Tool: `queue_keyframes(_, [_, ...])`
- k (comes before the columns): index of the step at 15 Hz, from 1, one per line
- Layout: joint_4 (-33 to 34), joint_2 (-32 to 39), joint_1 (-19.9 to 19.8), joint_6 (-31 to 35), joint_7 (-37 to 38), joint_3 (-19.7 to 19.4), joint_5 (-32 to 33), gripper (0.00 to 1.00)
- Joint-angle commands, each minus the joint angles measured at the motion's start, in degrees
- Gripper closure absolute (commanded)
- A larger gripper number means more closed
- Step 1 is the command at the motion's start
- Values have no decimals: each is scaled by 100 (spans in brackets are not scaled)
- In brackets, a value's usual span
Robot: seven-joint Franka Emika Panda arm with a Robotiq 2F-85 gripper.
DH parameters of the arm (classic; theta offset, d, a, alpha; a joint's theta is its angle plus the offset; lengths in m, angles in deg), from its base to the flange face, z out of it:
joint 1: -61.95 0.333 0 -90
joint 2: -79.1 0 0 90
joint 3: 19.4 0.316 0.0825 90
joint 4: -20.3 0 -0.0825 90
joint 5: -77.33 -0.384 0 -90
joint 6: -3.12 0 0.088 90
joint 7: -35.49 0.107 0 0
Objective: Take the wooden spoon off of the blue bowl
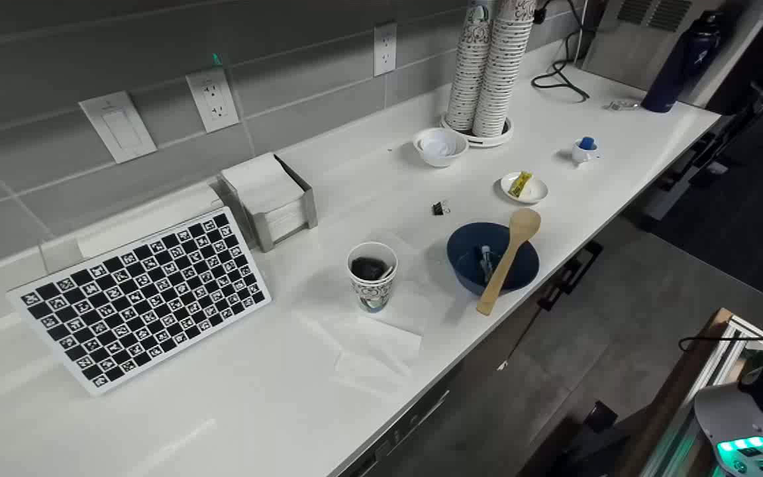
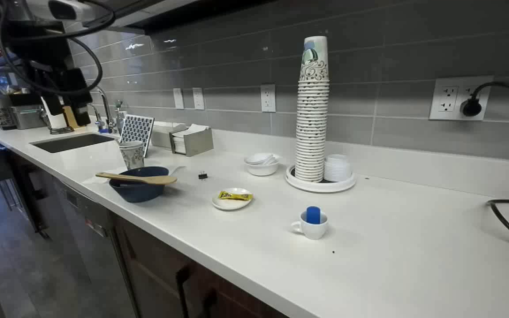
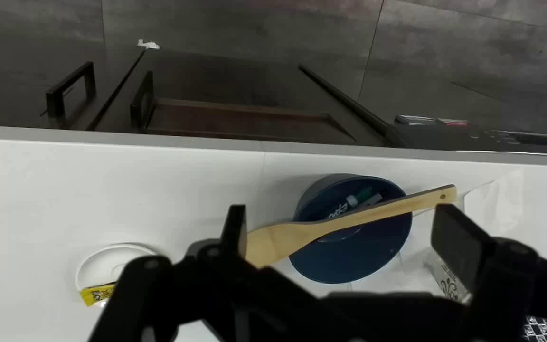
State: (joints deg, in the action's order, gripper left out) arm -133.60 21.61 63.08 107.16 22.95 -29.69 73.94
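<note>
The light tan wooden spoon [image 1: 505, 270] lies across the rim of the dark blue bowl [image 1: 464, 244], both ends sticking out past it. Spoon [image 2: 142, 178] and bowl [image 2: 136, 193] also show in the other exterior picture, near the counter's front edge. In the wrist view, the spoon [image 3: 349, 220] runs across the bowl [image 3: 349, 261], its broad head partly hidden behind a finger. My gripper [image 3: 343, 230] is open and empty, its fingers wide apart in front of the spoon and bowl. In an exterior view, my gripper [image 2: 70, 106] hangs high above the counter, apart from the spoon.
Markers [image 3: 355, 202] lie inside the bowl. Beside it are a paper cup [image 1: 373, 291], napkins [image 1: 381, 351] and a binder clip [image 1: 441, 209]. A plate [image 2: 232, 204] with a yellow packet, a white cup [image 2: 314, 229] and cup stacks [image 2: 312, 132] stand along the counter.
</note>
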Motion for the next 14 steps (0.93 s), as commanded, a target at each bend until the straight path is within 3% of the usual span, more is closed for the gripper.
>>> queue_keyframes(1, [14,14,-54,-15,-38,38,-38,0])
queue_keyframes(5, [-2,25,-22,70,72,27,-214,0])
queue_keyframes(7, [14,221,34,160,483,232,-500,0])
queue_keyframes(10, [74,607,123,309,1278,794,-985,0])
queue_keyframes(14, [477,1692,-14,764,2687,1734,-1090,0])
